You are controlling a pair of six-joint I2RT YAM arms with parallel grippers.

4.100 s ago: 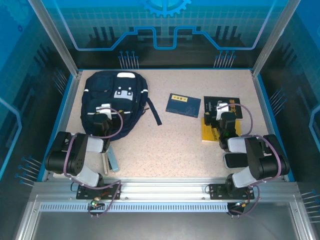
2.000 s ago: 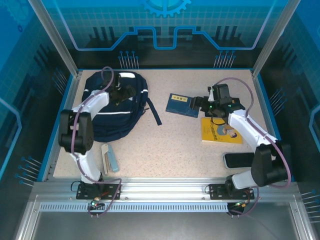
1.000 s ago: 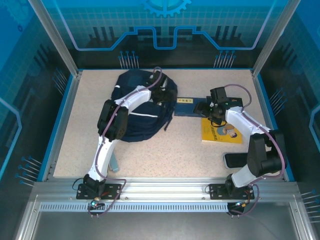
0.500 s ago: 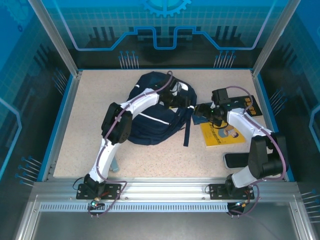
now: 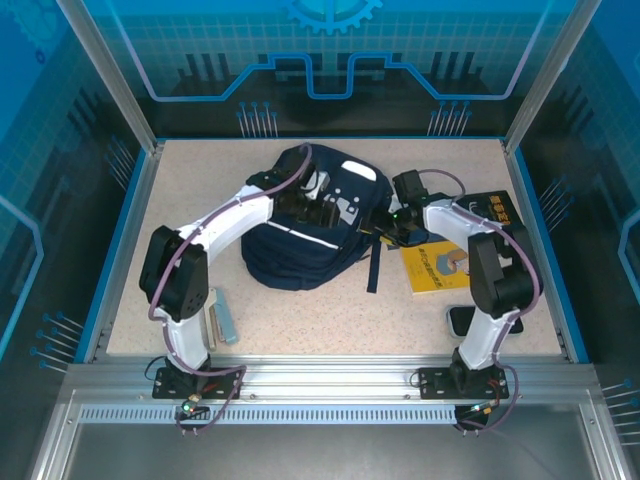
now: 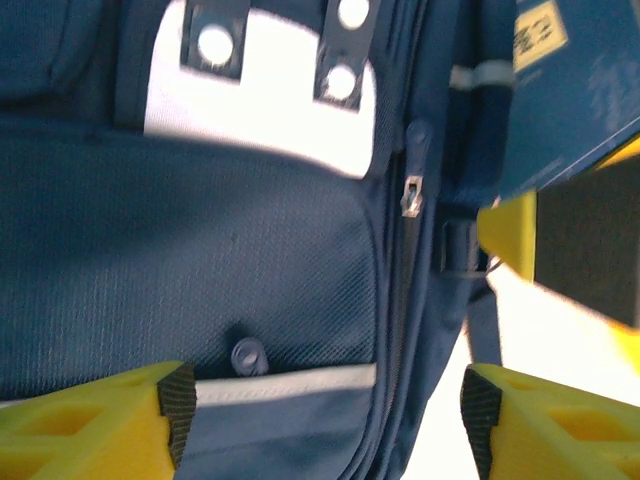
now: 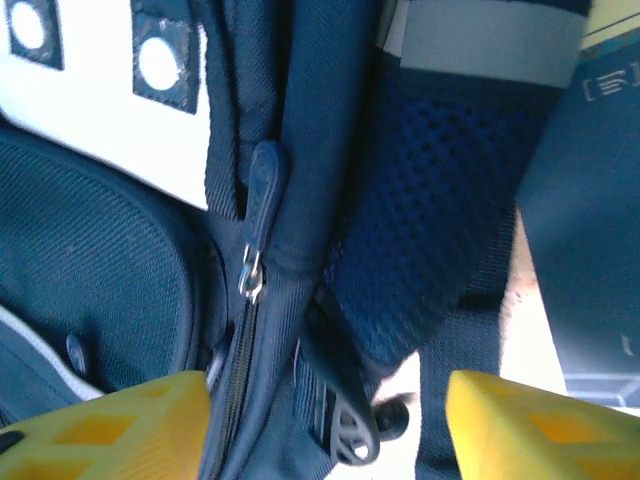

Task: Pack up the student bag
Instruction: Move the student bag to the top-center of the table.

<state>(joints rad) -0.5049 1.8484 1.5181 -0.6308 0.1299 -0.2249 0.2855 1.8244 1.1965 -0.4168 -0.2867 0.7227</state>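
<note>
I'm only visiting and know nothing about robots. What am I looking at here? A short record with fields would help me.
Surface: speckled table
Main item: student bag, dark navy, lying mid-table
Left gripper: open, yellow fingers spread over the bag's front pocket
Right gripper: open, at the bag's right side, close to a zipper pull
Beside the bag: yellow book, flat on the table to the right
Bag contents: cannot tell
</note>
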